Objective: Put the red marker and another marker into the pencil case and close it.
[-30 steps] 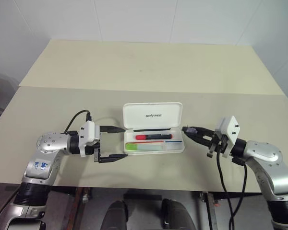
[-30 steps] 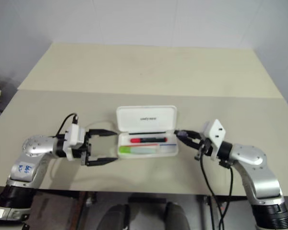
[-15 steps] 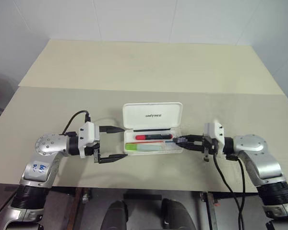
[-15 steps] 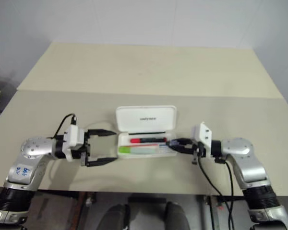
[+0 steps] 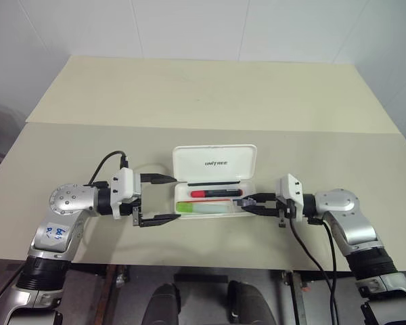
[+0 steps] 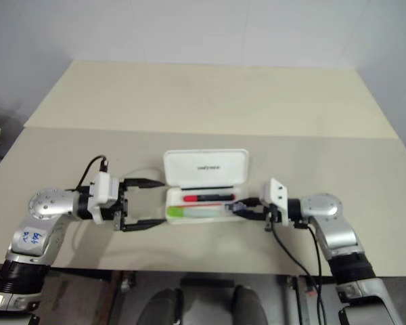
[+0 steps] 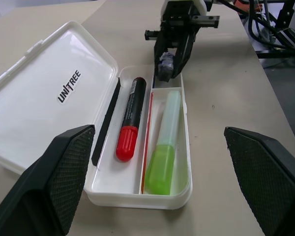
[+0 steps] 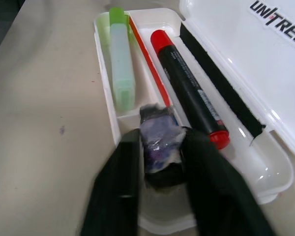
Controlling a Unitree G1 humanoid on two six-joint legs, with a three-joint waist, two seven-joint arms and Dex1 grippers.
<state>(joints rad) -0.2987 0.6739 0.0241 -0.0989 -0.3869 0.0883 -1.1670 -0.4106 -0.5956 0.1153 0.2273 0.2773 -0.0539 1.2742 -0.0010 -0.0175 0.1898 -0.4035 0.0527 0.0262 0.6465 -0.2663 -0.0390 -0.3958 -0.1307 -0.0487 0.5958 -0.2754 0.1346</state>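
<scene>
While our right gripper [image 5: 245, 203] sits slightly parted over the pencil case [image 5: 215, 163], our left gripper [image 5: 165, 199] gapes wide beside it.

The case [image 7: 64, 88] is white with dark letters and a red line inside. The red marker [image 7: 130, 115] is black with red cap. The other marker [image 7: 164, 147] is light green.
</scene>
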